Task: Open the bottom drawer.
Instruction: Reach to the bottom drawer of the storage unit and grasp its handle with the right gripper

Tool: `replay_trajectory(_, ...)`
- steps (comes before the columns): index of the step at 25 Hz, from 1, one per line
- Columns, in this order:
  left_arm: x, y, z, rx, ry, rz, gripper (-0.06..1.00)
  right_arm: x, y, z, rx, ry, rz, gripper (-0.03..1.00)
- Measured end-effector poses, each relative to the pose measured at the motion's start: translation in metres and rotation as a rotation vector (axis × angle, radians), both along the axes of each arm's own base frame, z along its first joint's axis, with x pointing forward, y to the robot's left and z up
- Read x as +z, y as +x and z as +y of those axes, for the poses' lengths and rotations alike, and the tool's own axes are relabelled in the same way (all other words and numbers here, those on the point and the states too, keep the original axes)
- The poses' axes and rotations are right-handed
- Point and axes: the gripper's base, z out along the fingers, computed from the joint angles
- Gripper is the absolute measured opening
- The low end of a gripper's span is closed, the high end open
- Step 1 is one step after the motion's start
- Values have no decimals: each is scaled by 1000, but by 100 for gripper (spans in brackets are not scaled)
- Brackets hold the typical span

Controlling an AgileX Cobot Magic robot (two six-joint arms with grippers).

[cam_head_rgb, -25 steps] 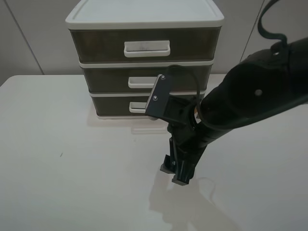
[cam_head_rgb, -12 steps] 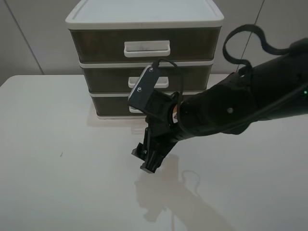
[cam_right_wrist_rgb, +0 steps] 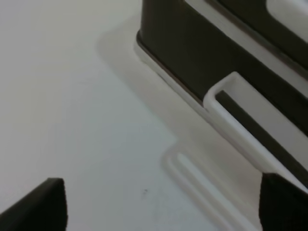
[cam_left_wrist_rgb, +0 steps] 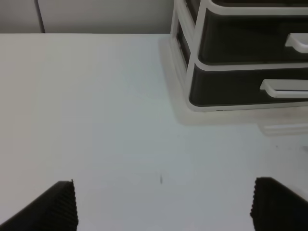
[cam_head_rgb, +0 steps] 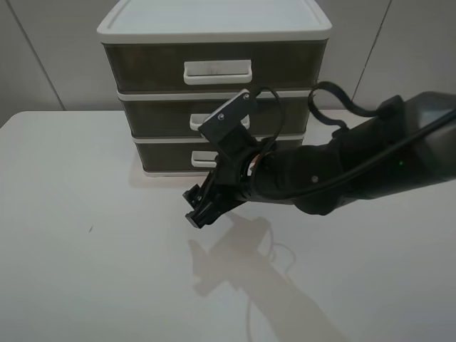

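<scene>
The bottom drawer (cam_head_rgb: 162, 154) is the lowest smoky-brown tier of the white-framed unit and sits flush in its frame. Its white loop handle (cam_head_rgb: 203, 157) is partly hidden behind my right arm. My right gripper (cam_head_rgb: 199, 207) is open and empty, low over the table just in front of that handle. In the right wrist view the handle (cam_right_wrist_rgb: 243, 122) and drawer front (cam_right_wrist_rgb: 192, 57) lie close ahead of the open gripper (cam_right_wrist_rgb: 161, 207). My left gripper (cam_left_wrist_rgb: 163, 209) is open and empty, further from the drawer (cam_left_wrist_rgb: 231, 86) and to its left.
The two matching upper drawers (cam_head_rgb: 214, 71) are shut above it. The white table (cam_head_rgb: 85, 235) spreads in front of and left of the unit. My right arm (cam_head_rgb: 342, 171) reaches in from the right across the middle. A grey wall stands behind.
My right gripper has swung left and back from the middle of the table, toward the bottom drawer's handle, and tilted more level. The drawers have not moved.
</scene>
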Motion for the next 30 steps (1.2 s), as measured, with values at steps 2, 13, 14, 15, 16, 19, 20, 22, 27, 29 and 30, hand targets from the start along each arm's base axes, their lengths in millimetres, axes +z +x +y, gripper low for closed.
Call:
replay_trajectory(2,0,0,0,0,0,0,74,-3,-2,-5,-35,15,-24,79)
replay_trajectory(13,0,0,0,0,0,0,74,-32,6,-9,-109,7,-88,79)
replay_trajectory(14,0,0,0,0,0,0,74,-35,7,-9,-110,2,-88,79)
replay_trajectory(15,0,0,0,0,0,0,74,-37,7,-9,-108,0,-93,79)
replay_trajectory(16,0,0,0,0,0,0,74,-38,7,-8,-101,-1,-103,79)
replay_trajectory(19,0,0,0,0,0,0,74,-36,7,-5,-39,-9,-142,79)
replay_trajectory(20,0,0,0,0,0,0,74,-36,7,-4,-10,-15,-153,79)
replay_trajectory(22,0,0,0,0,0,0,74,-36,10,-3,40,-33,-168,79)
replay_trajectory(27,0,0,0,0,0,0,74,-37,19,0,170,-92,-193,79)
replay_trajectory(29,0,0,0,0,0,0,74,-38,19,0,219,-117,-204,79)
replay_trajectory(30,0,0,0,0,0,0,74,-38,20,-1,241,-132,-211,79)
